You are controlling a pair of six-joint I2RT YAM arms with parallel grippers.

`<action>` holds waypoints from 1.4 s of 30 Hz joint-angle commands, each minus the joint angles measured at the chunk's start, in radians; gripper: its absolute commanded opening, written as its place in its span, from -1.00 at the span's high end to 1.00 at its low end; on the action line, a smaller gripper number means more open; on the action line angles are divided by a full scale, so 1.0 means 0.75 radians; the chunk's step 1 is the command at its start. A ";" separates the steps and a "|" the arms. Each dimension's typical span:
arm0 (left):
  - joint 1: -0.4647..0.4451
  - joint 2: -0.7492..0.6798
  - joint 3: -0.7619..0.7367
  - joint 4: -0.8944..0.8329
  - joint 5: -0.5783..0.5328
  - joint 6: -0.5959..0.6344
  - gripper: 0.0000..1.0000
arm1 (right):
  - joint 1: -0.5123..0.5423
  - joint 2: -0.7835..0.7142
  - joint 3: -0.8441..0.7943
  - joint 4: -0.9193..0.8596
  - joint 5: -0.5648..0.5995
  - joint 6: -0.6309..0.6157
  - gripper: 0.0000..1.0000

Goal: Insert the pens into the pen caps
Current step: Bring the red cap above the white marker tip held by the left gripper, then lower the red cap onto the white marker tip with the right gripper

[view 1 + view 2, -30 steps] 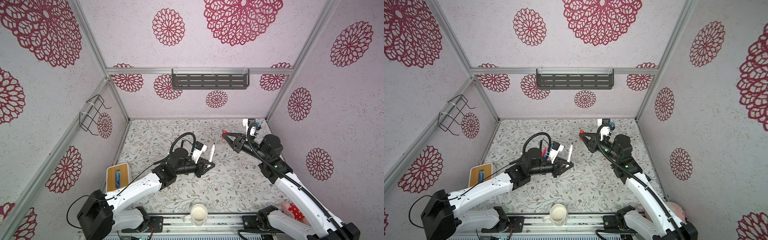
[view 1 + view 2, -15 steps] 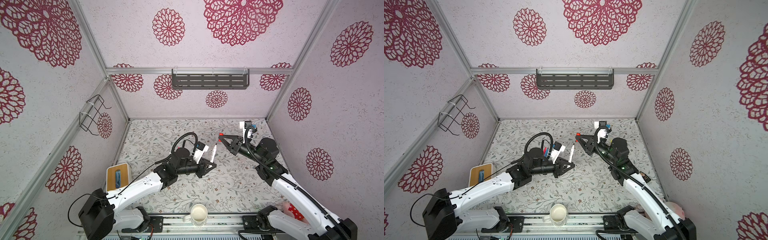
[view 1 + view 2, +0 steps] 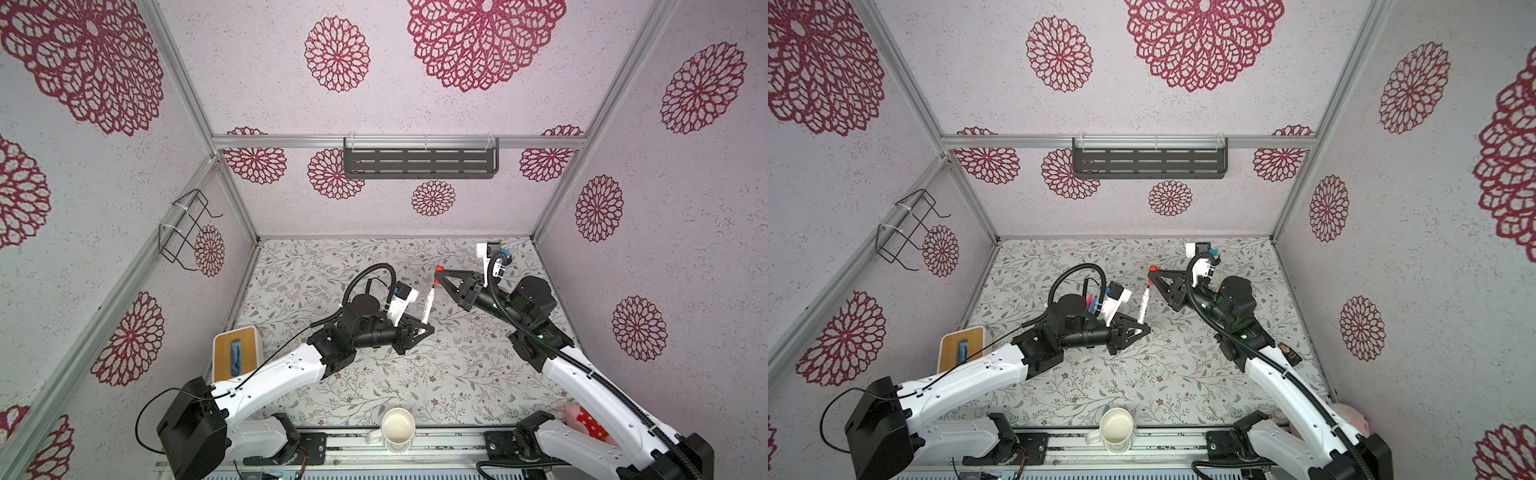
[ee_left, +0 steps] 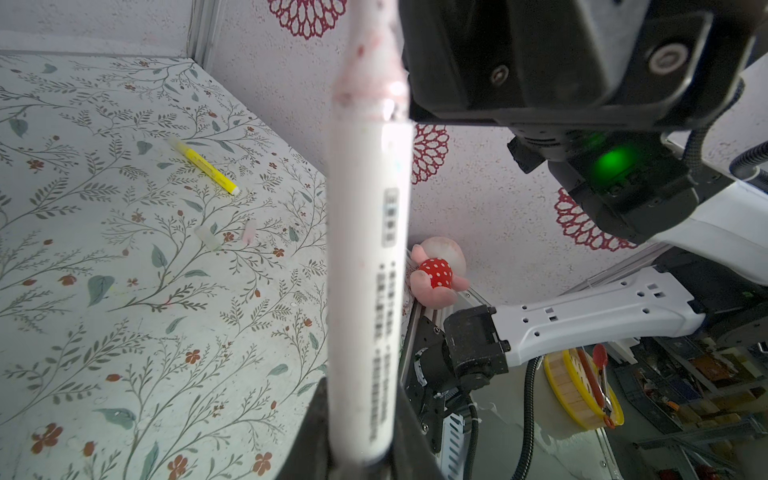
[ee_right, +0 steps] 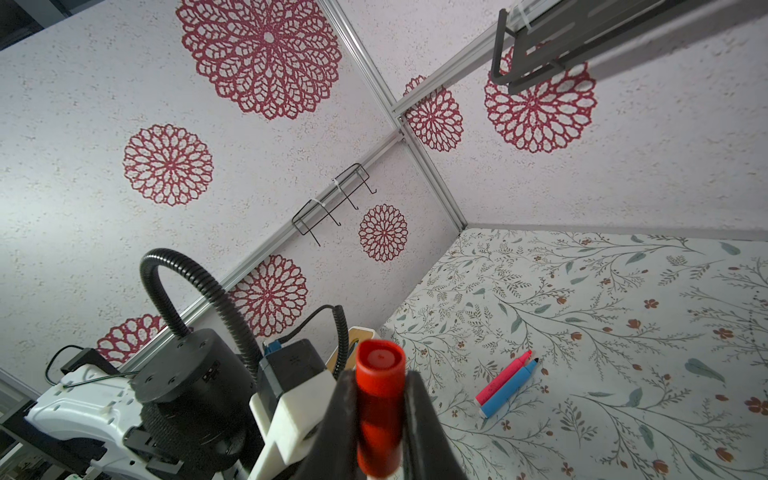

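My left gripper [image 3: 428, 329] is shut on the lower end of a white-and-red pen [image 3: 428, 305], which stands nearly upright with its dark tip up; the barrel [image 4: 365, 270] fills the left wrist view. My right gripper [image 3: 440, 274] is shut on a red pen cap [image 3: 438, 270], also seen close up as the cap [image 5: 380, 395]. The cap hangs just above and beyond the pen tip, a small gap apart. A yellow pen [image 4: 205, 166] and two pale caps [image 4: 208, 237] lie on the table. Pink [image 5: 503, 376] and blue [image 5: 509, 388] pens lie side by side.
A cream mug [image 3: 398, 424] stands at the front edge. A wooden-topped box [image 3: 236, 353] sits front left and a pink plush toy [image 4: 436, 266] front right. A dark shelf [image 3: 419, 162] and a wire rack [image 3: 187, 226] hang on the walls.
My right gripper has carried the red cap left, toward the pen tip. My left gripper has shifted the pen slightly right, so the gap between them is smaller.
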 commanded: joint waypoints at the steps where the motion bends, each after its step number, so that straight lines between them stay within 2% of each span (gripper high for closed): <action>1: -0.019 0.005 0.032 0.024 -0.002 0.029 1.00 | 0.016 0.005 -0.007 0.097 0.014 0.021 0.70; 34: -0.019 -0.055 0.007 0.060 -0.104 0.030 1.00 | 0.087 -0.049 -0.082 0.080 0.059 -0.001 0.70; 42: -0.019 -0.073 -0.009 0.137 -0.151 0.015 1.00 | 0.124 -0.081 -0.095 0.036 0.068 -0.022 0.70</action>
